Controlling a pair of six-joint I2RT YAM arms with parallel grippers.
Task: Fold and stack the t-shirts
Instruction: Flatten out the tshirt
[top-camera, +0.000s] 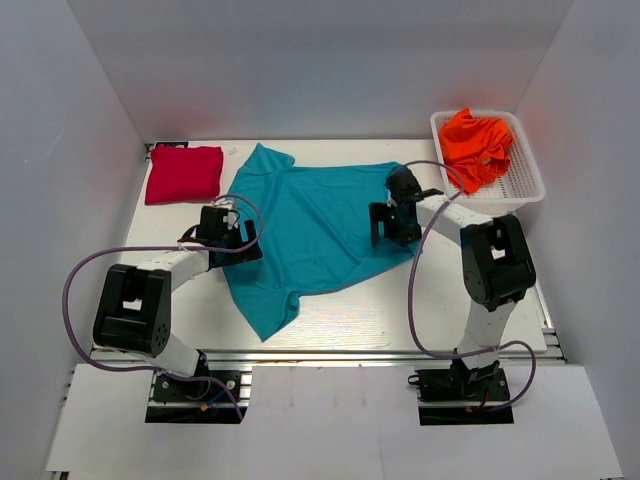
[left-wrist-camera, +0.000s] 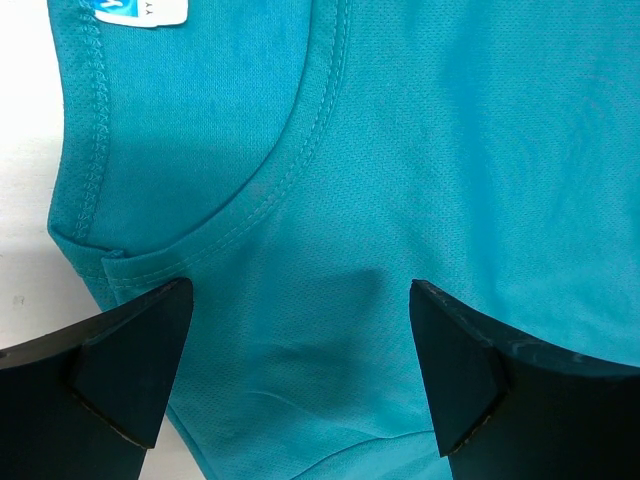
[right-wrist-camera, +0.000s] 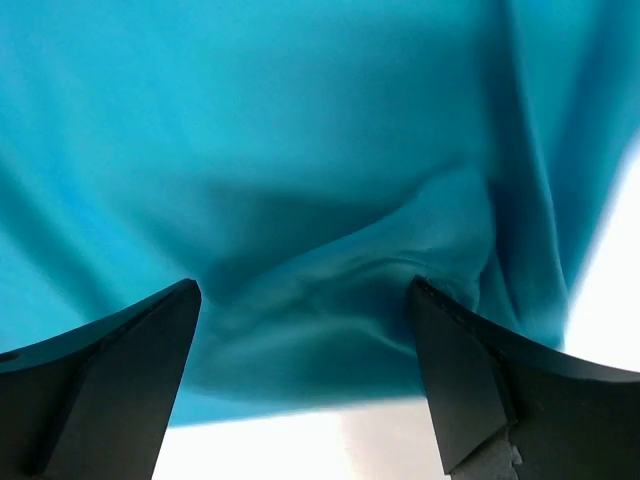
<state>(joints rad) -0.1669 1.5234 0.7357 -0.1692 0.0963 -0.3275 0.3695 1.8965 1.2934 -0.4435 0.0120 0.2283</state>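
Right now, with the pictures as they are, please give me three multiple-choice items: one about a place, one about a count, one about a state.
1. Where is the orange t-shirt? A on the table; B in the white basket; C held by an arm.
2. How many t-shirts are in view? A one; B two; C three.
3. How do the left fingers stand over the teal t-shirt? A open; B shut on the collar; C shut on a sleeve.

1 B: it lies inside the basket.
2 C: orange, teal and a folded red t-shirt.
3 A: both fingers stand wide apart above the collar.
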